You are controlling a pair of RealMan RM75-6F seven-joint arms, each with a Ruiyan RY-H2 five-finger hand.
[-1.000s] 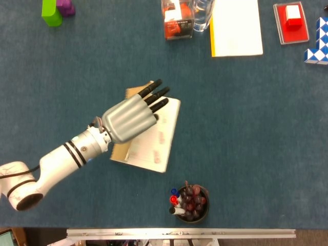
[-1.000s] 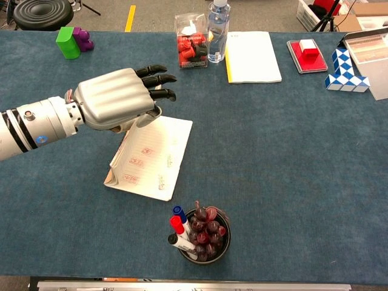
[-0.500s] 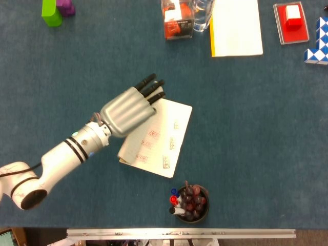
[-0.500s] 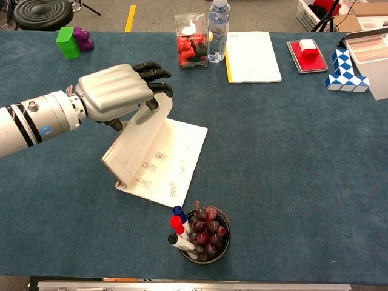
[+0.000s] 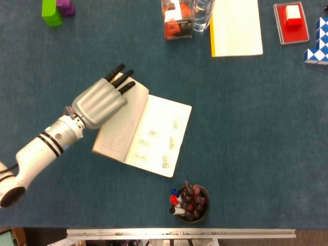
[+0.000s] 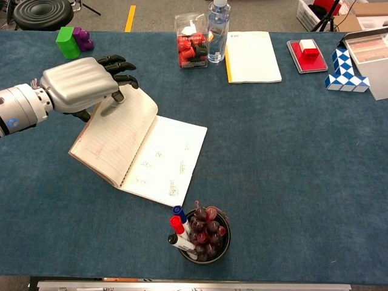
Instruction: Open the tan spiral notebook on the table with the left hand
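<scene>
The spiral notebook (image 5: 159,136) lies open in the middle of the blue table (image 5: 256,128), its right-hand lined page flat with small stamps on it. In the chest view the notebook's (image 6: 163,160) left half, cover and pages together, stands tilted up toward the left. My left hand (image 5: 97,102) is at the top edge of that raised half; the chest view shows the left hand (image 6: 79,82) with a finger against the page's inner side and the thumb behind the cover, pinching it. My right hand does not show in either view.
A cup of pens (image 5: 188,203) stands just in front of the notebook. Along the far edge are green and purple blocks (image 5: 51,11), a clear box of red pieces (image 5: 177,19), a water bottle (image 6: 218,24), a white pad (image 5: 236,26), a red box (image 5: 291,20) and a blue-white puzzle (image 5: 318,43).
My left hand has swung left and back, carrying the cover and pages with it. The notebook went from nearly closed to spread open, and it shifted slightly on the table.
</scene>
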